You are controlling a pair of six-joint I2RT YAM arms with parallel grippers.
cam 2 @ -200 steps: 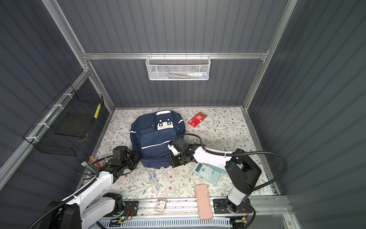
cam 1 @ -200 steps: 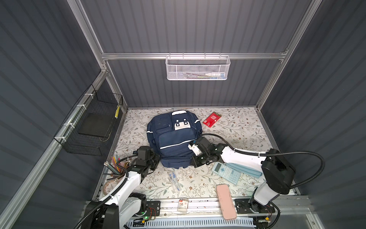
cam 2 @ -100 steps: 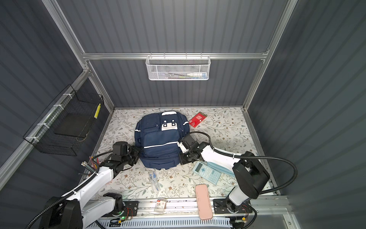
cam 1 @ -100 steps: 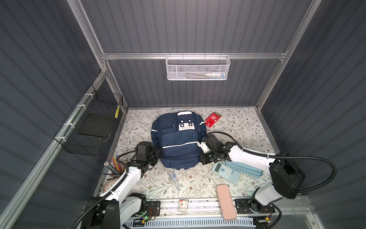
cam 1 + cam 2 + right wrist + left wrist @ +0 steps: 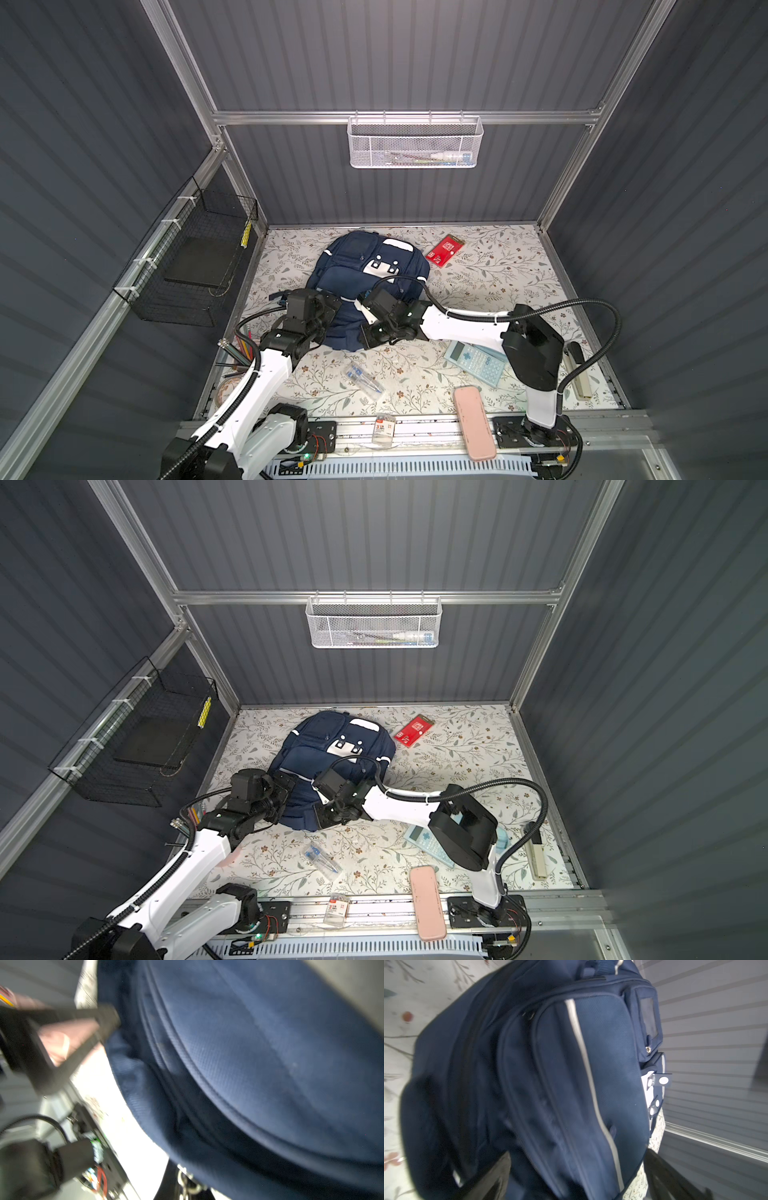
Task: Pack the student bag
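Left wrist view showed the left gripper [image 5: 577, 1154] newly spread wide, its dark fingers [image 5: 492, 1176] standing either side of the navy student bag [image 5: 602, 1076] rather than clamped as a second before. In a top view the bag lay flat on the floral mat [image 5: 490, 266], turned slightly from its earlier lie. The right gripper [image 5: 369, 336] stayed pressed together at the bag's near edge, seemingly pinching fabric. I judged the repositioning done and the opening of the bag next. The white writing on the red packet [image 5: 444, 250] was too small to read.
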